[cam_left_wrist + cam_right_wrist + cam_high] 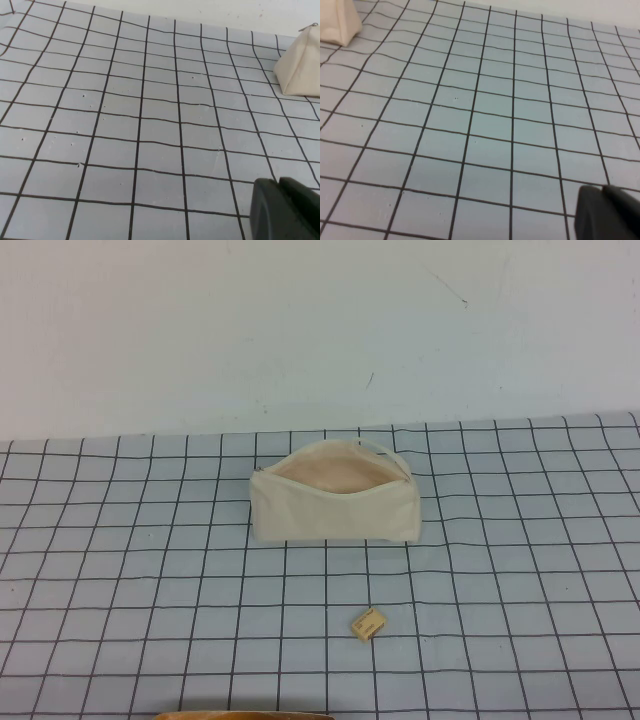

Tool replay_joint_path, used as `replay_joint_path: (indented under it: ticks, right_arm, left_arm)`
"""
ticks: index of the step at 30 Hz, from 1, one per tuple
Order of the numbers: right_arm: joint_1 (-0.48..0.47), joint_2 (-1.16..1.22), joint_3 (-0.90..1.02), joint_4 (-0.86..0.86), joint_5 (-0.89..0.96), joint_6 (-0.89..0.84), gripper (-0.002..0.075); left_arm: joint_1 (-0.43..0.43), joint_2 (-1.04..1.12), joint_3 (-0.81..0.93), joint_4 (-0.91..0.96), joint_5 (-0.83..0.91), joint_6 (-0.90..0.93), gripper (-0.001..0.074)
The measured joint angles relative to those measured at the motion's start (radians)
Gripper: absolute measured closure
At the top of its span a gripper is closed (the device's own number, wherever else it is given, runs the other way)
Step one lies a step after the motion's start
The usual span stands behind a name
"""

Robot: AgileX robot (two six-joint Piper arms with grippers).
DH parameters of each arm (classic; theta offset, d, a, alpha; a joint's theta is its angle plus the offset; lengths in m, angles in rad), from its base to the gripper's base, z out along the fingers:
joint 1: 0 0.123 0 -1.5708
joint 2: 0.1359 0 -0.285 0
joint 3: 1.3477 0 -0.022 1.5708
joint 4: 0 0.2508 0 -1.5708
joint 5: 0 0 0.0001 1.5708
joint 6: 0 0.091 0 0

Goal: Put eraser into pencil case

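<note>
The cream pencil case (335,512) stands on the grid mat near the middle, zip open, its pinkish lining showing. The tan eraser (368,624) lies flat on the mat about two squares in front of it, apart from it. Neither arm shows in the high view. In the left wrist view my left gripper (280,182) hovers low over bare mat, fingers together and empty, with the case's end (302,65) far off. In the right wrist view my right gripper (603,189) is also shut and empty over bare mat, with the case's corner (337,22) far off.
The blue-grey grid mat (120,570) covers the table up to a plain white wall at the back. A tan curved edge (245,715) shows at the bottom of the high view.
</note>
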Motion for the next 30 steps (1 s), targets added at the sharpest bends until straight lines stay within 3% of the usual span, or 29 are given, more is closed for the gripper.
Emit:
replay_joint_path:
  ticks: [30]
  right_arm:
    - [0.0,0.0,0.0,-0.011,0.0,-0.006,0.0727]
  left_arm:
    - [0.0,0.0,0.0,0.0,0.0,0.0,0.0738]
